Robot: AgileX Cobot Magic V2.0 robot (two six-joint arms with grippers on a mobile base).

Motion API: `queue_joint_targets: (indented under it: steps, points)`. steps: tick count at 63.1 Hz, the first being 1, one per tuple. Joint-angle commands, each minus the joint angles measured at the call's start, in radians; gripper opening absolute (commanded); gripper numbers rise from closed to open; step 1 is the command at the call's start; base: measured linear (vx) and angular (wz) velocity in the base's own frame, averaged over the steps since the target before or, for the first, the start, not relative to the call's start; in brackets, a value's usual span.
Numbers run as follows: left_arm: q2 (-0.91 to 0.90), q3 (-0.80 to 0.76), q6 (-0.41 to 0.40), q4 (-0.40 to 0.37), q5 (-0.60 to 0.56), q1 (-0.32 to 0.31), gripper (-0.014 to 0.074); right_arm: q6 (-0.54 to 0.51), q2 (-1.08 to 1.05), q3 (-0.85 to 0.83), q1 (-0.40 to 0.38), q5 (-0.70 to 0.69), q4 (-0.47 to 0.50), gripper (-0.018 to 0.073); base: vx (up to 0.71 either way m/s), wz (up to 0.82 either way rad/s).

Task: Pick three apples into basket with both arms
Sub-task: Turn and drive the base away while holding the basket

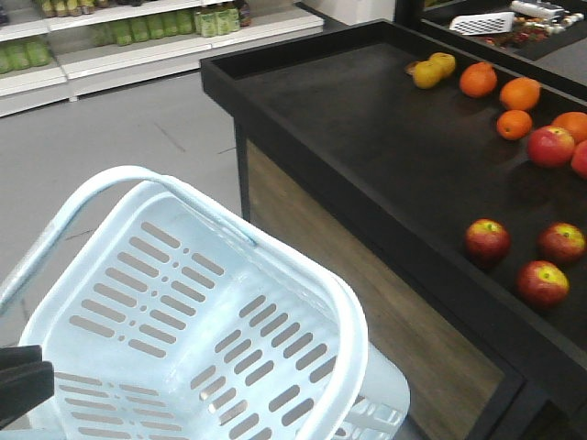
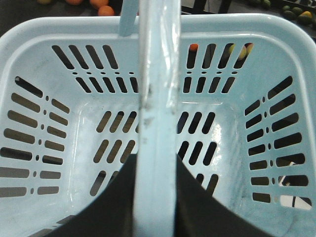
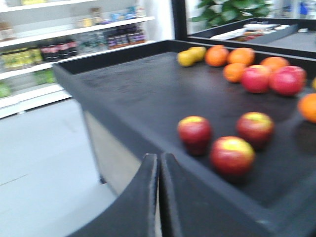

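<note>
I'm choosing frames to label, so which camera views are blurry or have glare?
Right wrist view: blurred throughout, the dark red apples smeared and the shelves soft. Front-facing view: sharp, even light, faint shadows under the apples. Left wrist view: mostly crisp, with a bright glare patch on the basket floor.

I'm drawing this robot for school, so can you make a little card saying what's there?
place: shop, black counter
basket: pale blue, empty, beside the counter
left end effector: shut on the basket's handle
right end effector: shut, holding nothing
apples: three dark red ones on the counter, near its front edge
other fruit: oranges, bigger red apples, yellow fruit, farther back
</note>
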Motion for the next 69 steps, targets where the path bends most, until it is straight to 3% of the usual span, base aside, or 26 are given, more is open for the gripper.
queue_joint_targets:
  steps: [1, 37, 69]
  points:
    - [0.005, -0.03, -0.006, -0.061, -0.081, -0.005, -0.0006, -0.004, -0.013, 0.014, -0.005, -0.077, -0.011, -0.0009, -0.15, 0.57]
    - [0.005, -0.03, -0.006, -0.061, -0.08, -0.005, -0.0006, -0.004, -0.013, 0.014, -0.005, -0.077, -0.011, -0.0009, -0.13, 0.51]
    - [0.005, -0.03, -0.006, -0.061, -0.08, -0.005, -0.0006, -0.004, -0.013, 0.014, -0.005, -0.077, -0.011, -0.0009, -0.06, 0.31]
